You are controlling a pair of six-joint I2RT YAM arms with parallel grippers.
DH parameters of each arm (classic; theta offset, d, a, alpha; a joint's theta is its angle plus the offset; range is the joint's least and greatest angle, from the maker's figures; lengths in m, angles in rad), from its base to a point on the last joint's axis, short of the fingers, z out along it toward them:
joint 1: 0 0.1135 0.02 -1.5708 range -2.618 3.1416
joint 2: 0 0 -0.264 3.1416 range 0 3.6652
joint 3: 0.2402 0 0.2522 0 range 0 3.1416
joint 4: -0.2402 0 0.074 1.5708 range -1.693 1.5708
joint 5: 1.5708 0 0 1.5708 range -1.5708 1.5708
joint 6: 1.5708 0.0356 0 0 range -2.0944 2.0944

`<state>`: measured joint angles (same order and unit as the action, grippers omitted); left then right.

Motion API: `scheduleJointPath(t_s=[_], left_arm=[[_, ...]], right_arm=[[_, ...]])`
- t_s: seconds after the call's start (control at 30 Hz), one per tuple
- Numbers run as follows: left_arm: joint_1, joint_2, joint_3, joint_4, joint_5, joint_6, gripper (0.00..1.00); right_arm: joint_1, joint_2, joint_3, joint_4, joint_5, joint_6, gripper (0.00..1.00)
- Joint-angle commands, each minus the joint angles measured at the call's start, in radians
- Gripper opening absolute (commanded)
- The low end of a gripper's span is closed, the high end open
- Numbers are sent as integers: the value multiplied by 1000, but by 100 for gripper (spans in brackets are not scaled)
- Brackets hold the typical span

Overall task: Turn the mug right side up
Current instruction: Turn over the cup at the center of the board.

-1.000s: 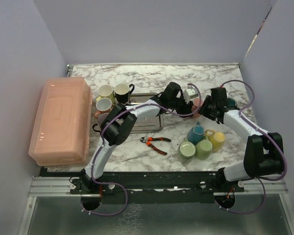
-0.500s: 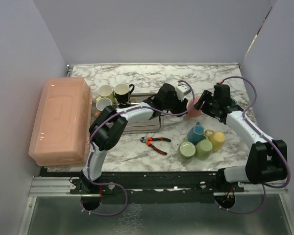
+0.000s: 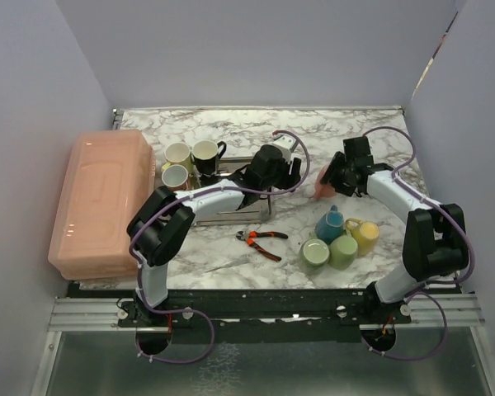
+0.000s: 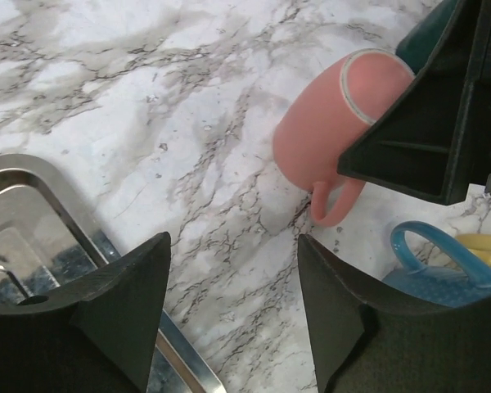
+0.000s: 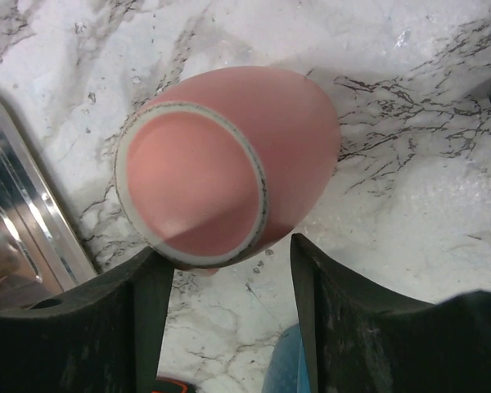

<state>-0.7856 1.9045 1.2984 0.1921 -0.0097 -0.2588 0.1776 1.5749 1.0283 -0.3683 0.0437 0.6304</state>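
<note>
Marble-veined surface (image 3: 231,132) under plain lilac walls, with a steel tray (image 3: 260,210) near its middle. Off the tray's right side, apart from its rim: pink mug (image 4: 327,143), upside down, base turned toward the right tool (image 5: 227,258), handle low against the marble. Right tool spread open, fingers at the mug's upturned base, not pinching it. Left tool (image 4: 233,246) just past the tray's far right corner, open as well, only bare marble between its fingers. Right of the tray and nearer, crowding the space just beside the pink mug: blue mug (image 3: 330,223), yellow mug (image 3: 365,235), green mugs (image 3: 316,252). In front of the tray, orange-handled pliers (image 3: 260,239). At the tray's far left corner, three more mugs (image 3: 178,154); further left, a pink lidded box (image 3: 103,202).
</note>
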Motion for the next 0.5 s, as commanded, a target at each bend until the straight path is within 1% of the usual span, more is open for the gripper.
scheduleJointPath(t_s=[0.0,0.1,0.23,0.3,0.47], left_arm=[[-1,-79,-32,13,-120,-24,65],[0,-93,-44,12,-137,-34,65],[4,-98,-48,7,-148,-75,65],[6,-98,-46,1,-143,-82,65],[8,-99,-42,-12,-138,-85,65]], right_arm=[[3,44,37,-52,69,17,56],[7,56,43,-54,82,9,48],[10,68,56,-58,90,-22,34],[10,75,66,-64,93,-37,29],[10,99,92,-77,95,-80,24]])
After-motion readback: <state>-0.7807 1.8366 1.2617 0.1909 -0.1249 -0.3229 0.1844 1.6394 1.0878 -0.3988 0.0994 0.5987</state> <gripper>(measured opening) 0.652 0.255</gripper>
